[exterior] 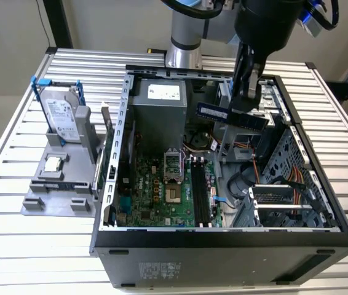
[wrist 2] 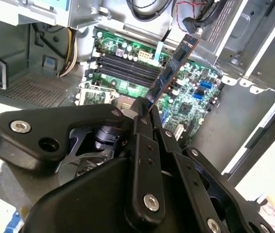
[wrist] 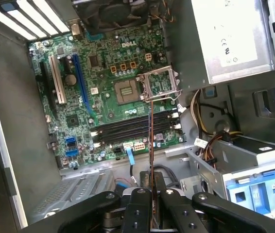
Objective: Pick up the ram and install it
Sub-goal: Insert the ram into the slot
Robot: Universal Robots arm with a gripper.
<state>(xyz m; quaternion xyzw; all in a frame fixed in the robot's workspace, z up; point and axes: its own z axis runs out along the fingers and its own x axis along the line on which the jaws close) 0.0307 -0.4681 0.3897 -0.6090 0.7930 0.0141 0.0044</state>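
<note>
The ram (exterior: 226, 115) is a narrow dark-blue stick hanging level above the open computer case, toward its back. My gripper (exterior: 246, 106) is shut on it near its middle. In the second wrist view the ram (wrist 2: 174, 65) sticks out from my gripper (wrist 2: 146, 108) over the green motherboard (wrist 2: 196, 99). In the first wrist view the ram (wrist: 150, 141) is seen edge-on, rising from my gripper (wrist: 151, 188) across the black memory slots (wrist: 128, 128). Those slots (exterior: 200, 193) lie lower in the case, well below the stick.
The black case (exterior: 223, 246) lies open on a slatted metal table (exterior: 14, 258). A silver power supply (exterior: 158, 98) fills its back. A drive cage with orange cables (exterior: 291, 184) is on the exterior view's right. A hard drive in a blue bracket (exterior: 62, 117) stands on a grey fixture outside the case.
</note>
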